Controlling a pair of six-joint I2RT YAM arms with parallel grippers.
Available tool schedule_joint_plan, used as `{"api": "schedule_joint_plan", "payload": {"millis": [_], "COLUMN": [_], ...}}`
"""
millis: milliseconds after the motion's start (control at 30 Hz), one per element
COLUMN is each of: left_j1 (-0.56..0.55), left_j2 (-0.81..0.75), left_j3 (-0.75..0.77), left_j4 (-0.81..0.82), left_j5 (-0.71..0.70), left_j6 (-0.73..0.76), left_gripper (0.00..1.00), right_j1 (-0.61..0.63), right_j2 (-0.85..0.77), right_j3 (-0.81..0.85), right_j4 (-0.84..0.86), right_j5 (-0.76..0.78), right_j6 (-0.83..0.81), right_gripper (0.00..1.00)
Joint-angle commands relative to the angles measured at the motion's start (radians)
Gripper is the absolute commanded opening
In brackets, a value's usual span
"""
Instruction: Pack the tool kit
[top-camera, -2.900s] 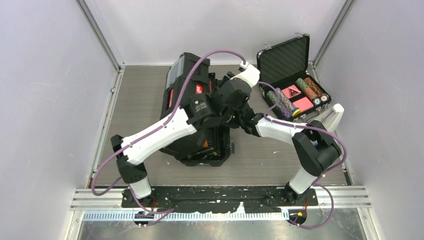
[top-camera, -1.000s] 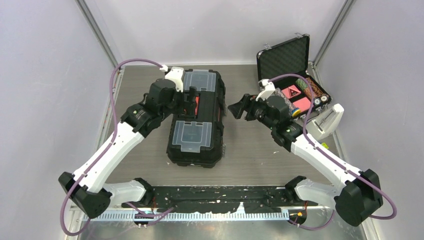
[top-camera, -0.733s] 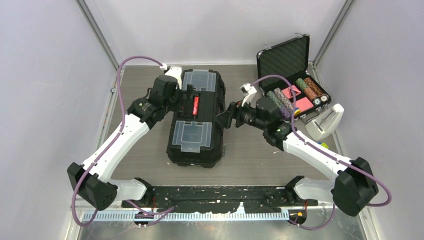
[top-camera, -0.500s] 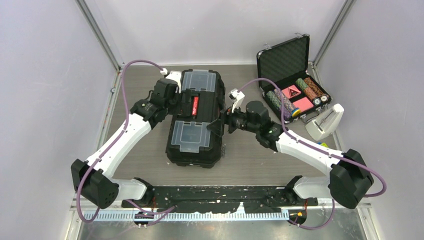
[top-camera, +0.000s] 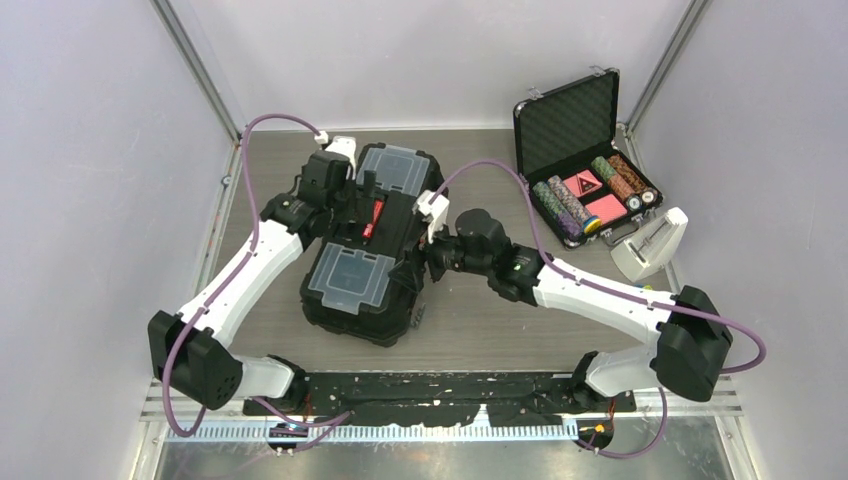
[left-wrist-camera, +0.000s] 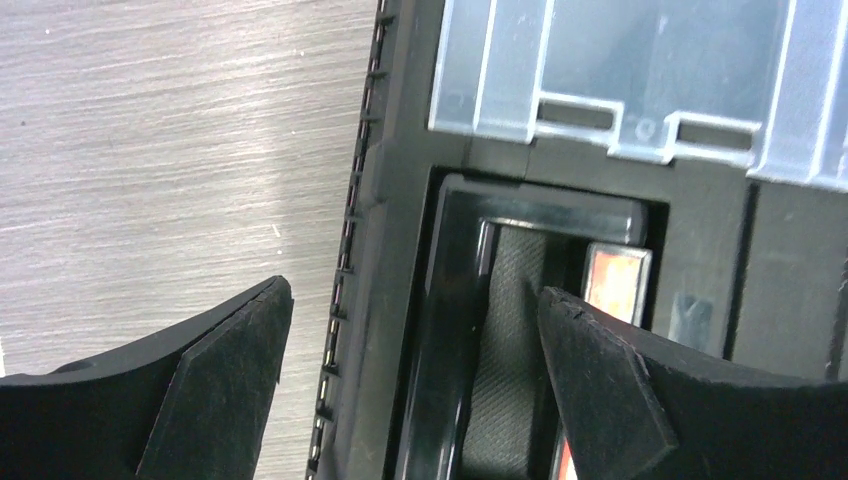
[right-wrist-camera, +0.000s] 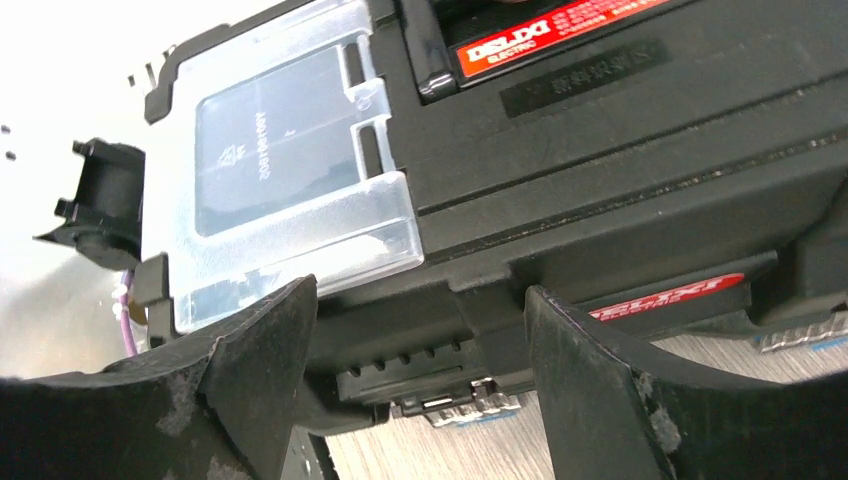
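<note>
The tool kit (top-camera: 372, 262) is a black toolbox with its lid down, lying skewed on the table, with two clear lids (top-camera: 347, 277) and a black handle and a red label (top-camera: 375, 215) on top. My left gripper (top-camera: 347, 197) is at the box's left edge beside the handle. In the left wrist view it (left-wrist-camera: 410, 370) is open: one finger over the table, the other over the handle recess (left-wrist-camera: 510, 330). My right gripper (top-camera: 430, 257) is against the box's right side. It (right-wrist-camera: 420, 385) is open around the side wall, above a blue-edged latch (right-wrist-camera: 480, 405). No loose hand tools show.
An open black case (top-camera: 565, 115) of poker chips stands at the back right. A white device (top-camera: 648, 245) lies just in front of it. Bare grey table (top-camera: 500, 320) stretches between the toolbox and the right arm's base. Walls close in on both sides.
My right gripper has swung left onto the toolbox's right side. The box has turned, its near end sliding left. My left gripper has come to the box's left edge.
</note>
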Motion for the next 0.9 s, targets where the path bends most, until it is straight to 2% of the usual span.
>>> {"api": "schedule_joint_plan", "payload": {"millis": [0,133,233,333,433,533,633,733,867], "left_j1": [-0.039,-0.039,-0.039,-0.041,-0.042,-0.055,-0.086,-0.122,-0.158], "left_j2": [-0.013,-0.043,-0.045,-0.010,0.042,0.058,0.051,0.013,-0.147], "left_j3": [0.037,0.067,0.094,0.143,0.204,0.200,0.174,0.138,-0.007], "left_j4": [0.060,0.074,0.105,0.123,0.104,0.116,0.105,0.062,0.087], "left_j5": [0.131,0.108,0.104,0.137,0.214,0.293,0.309,0.286,0.204], "left_j6": [0.004,0.043,0.071,0.090,0.066,0.026,0.021,0.023,-0.002], "left_gripper": [0.95,0.95,0.96,0.97,0.97,0.97,0.96,0.96,0.96], "right_j1": [0.084,0.048,-0.062,-0.219,-0.324,-0.411,-0.459,-0.486,-0.537], "right_j2": [-0.025,-0.130,-0.212,-0.266,-0.262,-0.199,-0.121,-0.007,0.168], "right_j3": [0.031,-0.005,-0.049,-0.150,-0.236,-0.253,-0.254,-0.257,-0.234], "right_j4": [-0.025,-0.059,-0.046,0.067,0.219,0.290,0.361,0.464,0.711], "right_j5": [-0.145,-0.008,0.041,0.039,-0.001,-0.024,-0.050,-0.073,-0.165], "right_j6": [-0.076,-0.105,-0.077,-0.031,0.042,0.149,0.217,0.263,0.359], "right_gripper": [0.80,0.82,0.86,0.97,0.99,0.97,0.97,0.99,1.00]}}
